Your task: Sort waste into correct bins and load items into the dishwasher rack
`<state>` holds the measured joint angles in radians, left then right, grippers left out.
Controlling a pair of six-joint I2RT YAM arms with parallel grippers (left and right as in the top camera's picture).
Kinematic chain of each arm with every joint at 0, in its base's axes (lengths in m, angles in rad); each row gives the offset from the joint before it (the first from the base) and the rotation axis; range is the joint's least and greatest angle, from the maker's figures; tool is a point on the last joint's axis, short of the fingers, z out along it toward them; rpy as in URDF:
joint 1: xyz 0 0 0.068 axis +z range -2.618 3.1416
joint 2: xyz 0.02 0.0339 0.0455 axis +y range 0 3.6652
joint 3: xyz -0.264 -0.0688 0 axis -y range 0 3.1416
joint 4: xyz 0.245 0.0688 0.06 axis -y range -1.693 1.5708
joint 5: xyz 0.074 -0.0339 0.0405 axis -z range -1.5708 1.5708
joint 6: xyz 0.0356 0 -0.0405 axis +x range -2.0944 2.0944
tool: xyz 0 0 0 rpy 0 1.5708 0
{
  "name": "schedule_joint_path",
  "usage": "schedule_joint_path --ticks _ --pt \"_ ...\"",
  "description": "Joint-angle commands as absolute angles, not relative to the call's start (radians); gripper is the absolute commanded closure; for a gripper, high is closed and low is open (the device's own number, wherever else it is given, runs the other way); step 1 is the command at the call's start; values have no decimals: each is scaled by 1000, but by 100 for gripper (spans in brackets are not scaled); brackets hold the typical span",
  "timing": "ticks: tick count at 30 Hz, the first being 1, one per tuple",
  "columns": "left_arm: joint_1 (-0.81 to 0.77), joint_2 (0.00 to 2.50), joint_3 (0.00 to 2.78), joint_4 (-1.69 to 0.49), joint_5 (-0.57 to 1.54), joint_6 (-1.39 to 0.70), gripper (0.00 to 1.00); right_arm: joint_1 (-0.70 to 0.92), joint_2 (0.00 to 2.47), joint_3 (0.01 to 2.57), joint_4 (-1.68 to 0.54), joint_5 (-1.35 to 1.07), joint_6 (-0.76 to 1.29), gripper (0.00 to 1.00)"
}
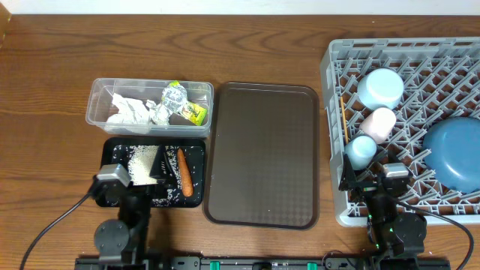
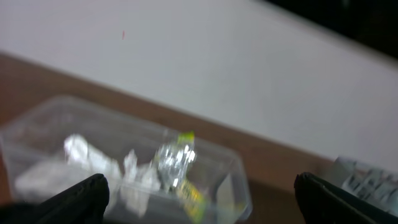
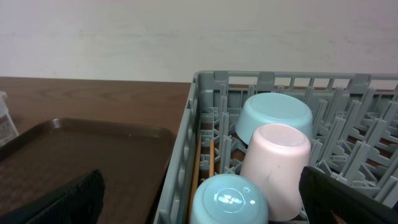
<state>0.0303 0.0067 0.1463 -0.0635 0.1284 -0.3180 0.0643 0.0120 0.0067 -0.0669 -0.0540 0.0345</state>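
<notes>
The clear tub [image 1: 97,94] holds white napkins [image 1: 131,110], silver foil [image 1: 174,95] and the yellow-green wrapper [image 1: 196,113]; it also shows blurred in the left wrist view [image 2: 37,134]. The black tray [image 1: 112,150] holds rice [image 1: 140,161] and the carrot [image 1: 184,172]. The grey rack [image 1: 334,90] holds the pale bowl [image 1: 381,88], pink cup [image 1: 377,124], light blue cup [image 1: 361,150] and dark blue plate [image 1: 454,154]. My left gripper [image 1: 150,184] is open and empty over the black tray. My right gripper [image 1: 371,178] is open and empty at the rack's front left corner, by the light blue cup [image 3: 229,199].
A flat brown serving tray [image 1: 262,154] lies between the bins and the rack. A thin wooden stick [image 1: 343,112] stands along the rack's left wall, also in the right wrist view [image 3: 202,162]. A white wall runs behind the table.
</notes>
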Motion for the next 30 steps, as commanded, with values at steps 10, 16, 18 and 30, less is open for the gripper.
schedule_joint_path --ticks 10,16,18,30 --pt "8 2 4 -53 139 -325 2 93 6 6 -71 -49 44 1" --pt "-64 2 4 -63 58 -293 2 93 6 6 -72 -49 44 1" --pt "-77 2 4 -64 59 -268 2 93 6 6 -72 -49 44 1" --pt "-79 2 4 -63 59 -266 2 93 6 6 -72 -49 44 1"
